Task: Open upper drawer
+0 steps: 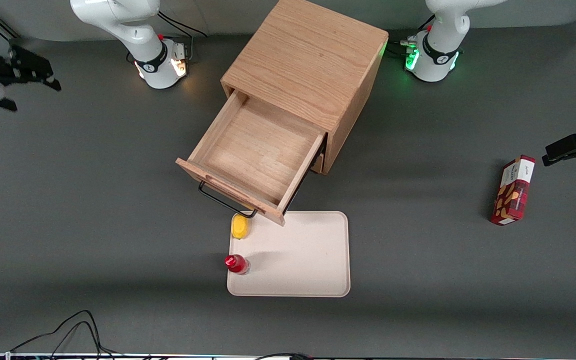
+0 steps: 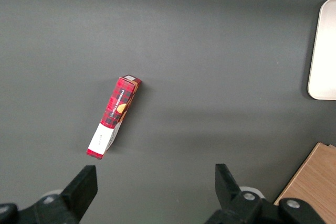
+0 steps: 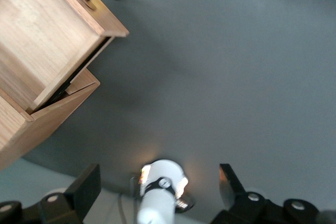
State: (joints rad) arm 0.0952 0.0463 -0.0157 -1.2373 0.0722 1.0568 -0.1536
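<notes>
Oak cabinet (image 1: 313,75) stands mid-tabletop (image 1: 93,210), toward the edge where my base is mounted. Its upper drawer (image 1: 258,150) is pulled well out, box bare, black handle (image 1: 223,200) overhanging the cream tray (image 1: 308,260). I judge the job done. My gripper (image 1: 23,75) hangs wide and empty at my end's edge.
</notes>
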